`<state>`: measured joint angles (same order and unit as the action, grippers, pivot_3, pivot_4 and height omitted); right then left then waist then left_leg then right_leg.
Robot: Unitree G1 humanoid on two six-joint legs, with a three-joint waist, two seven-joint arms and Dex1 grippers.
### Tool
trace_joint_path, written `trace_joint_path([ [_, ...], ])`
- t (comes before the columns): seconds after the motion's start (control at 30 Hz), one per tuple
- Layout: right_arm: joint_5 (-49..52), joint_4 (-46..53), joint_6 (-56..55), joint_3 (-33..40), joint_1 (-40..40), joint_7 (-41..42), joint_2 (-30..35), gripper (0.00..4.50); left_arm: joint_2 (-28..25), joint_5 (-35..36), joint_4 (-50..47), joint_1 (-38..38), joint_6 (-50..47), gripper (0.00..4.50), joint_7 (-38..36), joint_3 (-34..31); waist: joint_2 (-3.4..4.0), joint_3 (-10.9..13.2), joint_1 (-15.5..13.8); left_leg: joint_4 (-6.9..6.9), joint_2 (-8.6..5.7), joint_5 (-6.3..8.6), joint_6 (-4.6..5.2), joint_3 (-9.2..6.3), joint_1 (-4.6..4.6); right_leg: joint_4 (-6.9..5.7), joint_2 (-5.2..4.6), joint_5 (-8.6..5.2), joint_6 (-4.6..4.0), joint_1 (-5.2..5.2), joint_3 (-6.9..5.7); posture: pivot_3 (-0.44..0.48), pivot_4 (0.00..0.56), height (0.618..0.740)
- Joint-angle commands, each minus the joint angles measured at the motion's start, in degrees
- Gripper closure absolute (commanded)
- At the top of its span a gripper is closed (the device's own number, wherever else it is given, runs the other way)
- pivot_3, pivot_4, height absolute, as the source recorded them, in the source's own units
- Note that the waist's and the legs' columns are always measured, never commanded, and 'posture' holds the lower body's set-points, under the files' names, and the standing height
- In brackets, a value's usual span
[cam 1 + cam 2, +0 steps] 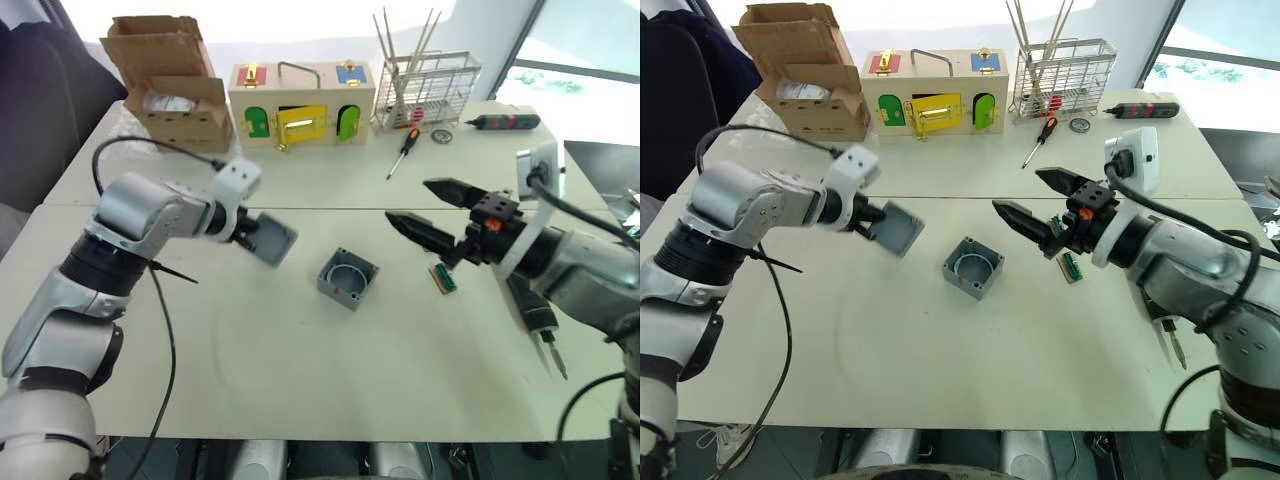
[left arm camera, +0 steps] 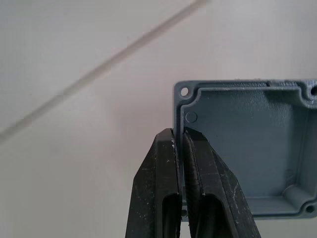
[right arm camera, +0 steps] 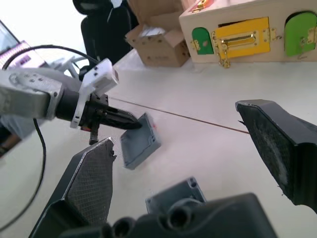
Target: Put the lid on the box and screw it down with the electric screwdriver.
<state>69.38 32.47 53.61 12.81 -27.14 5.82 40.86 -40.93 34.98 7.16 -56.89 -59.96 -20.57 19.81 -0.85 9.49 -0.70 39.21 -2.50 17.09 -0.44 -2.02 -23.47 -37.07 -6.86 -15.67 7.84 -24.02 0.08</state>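
My left gripper is shut on one edge of the lid, a flat grey square held tilted just above the table, left of the box. In the left wrist view the fingers pinch the lid's rim beside a corner hole. The box, grey and open-topped, sits mid-table, apart from both grippers. To its right and higher, my right gripper hangs open and holds nothing. The electric screwdriver lies at the table's right edge, partly hidden under my right arm, bit pointing toward me.
A small green circuit board lies right of the box. Along the back stand a cardboard box, a wooden box with coloured doors and a wire rack. An orange-and-black hand screwdriver and a black-and-red tool lie nearby.
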Motion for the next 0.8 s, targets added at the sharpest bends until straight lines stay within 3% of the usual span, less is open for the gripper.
trace_joint_path([
  [0.03,0.5,-6.8,-3.7,-2.1,-7.0,-7.0,-10.7,0.00,4.0,-4.5,-0.2,0.2,15.4,4.47,-0.2,-9.1,-0.02,0.0,0.3,0.02,0.01,-0.02,-0.03,0.07,-0.01,0.00,-0.01,0.02,-0.01,-0.03,0.01,0.000,0.150,0.730],
  [0.13,-1.3,-11.0,-3.5,-3.3,-11.0,-8.4,-15.4,0.00,9.0,-6.0,-1.2,1.1,23.4,4.47,-0.8,-13.5,-0.01,0.0,0.4,-0.02,0.01,-0.03,-0.05,0.14,-0.06,-0.11,-0.03,0.02,-0.01,-0.24,0.04,0.000,0.150,0.730],
  [0.3,-4.6,-14.5,-3.0,-4.8,-13.7,-5.4,-16.3,0.00,14.8,-9.6,1.0,0.5,30.9,4.47,-1.1,-16.1,-0.01,0.0,0.5,-0.04,-0.02,-0.03,-0.05,0.19,-0.07,-0.14,-0.03,0.03,0.00,-0.27,0.01,0.000,0.150,0.730],
  [0.8,-7.2,-15.7,-2.9,-3.5,-14.4,-4.7,-18.9,0.00,20.9,-9.5,-4.9,1.7,26.7,4.47,-3.4,-19.0,0.00,0.0,1.8,-0.09,0.03,-0.01,-0.01,0.17,-0.07,-0.31,-0.01,0.03,0.00,-0.31,-0.02,0.000,0.150,0.730],
])
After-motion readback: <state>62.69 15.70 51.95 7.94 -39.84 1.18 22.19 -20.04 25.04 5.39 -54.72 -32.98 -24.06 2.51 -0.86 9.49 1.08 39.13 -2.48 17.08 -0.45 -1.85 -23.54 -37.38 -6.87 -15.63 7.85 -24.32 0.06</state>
